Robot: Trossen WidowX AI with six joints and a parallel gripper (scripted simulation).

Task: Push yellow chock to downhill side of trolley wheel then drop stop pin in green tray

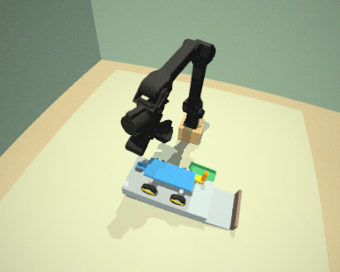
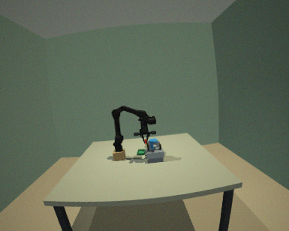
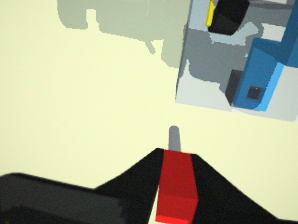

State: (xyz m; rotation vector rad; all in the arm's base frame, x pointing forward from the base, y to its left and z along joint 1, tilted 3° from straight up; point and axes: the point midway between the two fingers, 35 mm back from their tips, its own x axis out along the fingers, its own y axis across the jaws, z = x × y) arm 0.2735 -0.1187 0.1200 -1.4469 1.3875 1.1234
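My gripper (image 2: 146, 139) (image 3: 175, 158) is shut on the stop pin (image 3: 177, 175); the pin's red head is between the fingers and its grey shaft points forward, clear of the ramp's uphill edge in the wrist view. The fingertips are hidden in the top view. The blue trolley (image 1: 170, 174) (image 2: 153, 142) (image 3: 260, 57) stands on the grey ramp (image 1: 200, 204) (image 2: 155, 156) (image 3: 200, 95). The yellow chock (image 1: 199, 179) with its orange handle is by the trolley's downhill end, on the far side; its contact with a wheel is hidden. The green tray (image 1: 209, 170) (image 2: 141, 152) lies behind the ramp.
A brown end board (image 1: 237, 209) stands at the ramp's low end. The arm's wooden base block (image 1: 190, 134) (image 2: 118, 155) is behind the tray. The gripper and pin are above the table beyond the ramp's uphill end.
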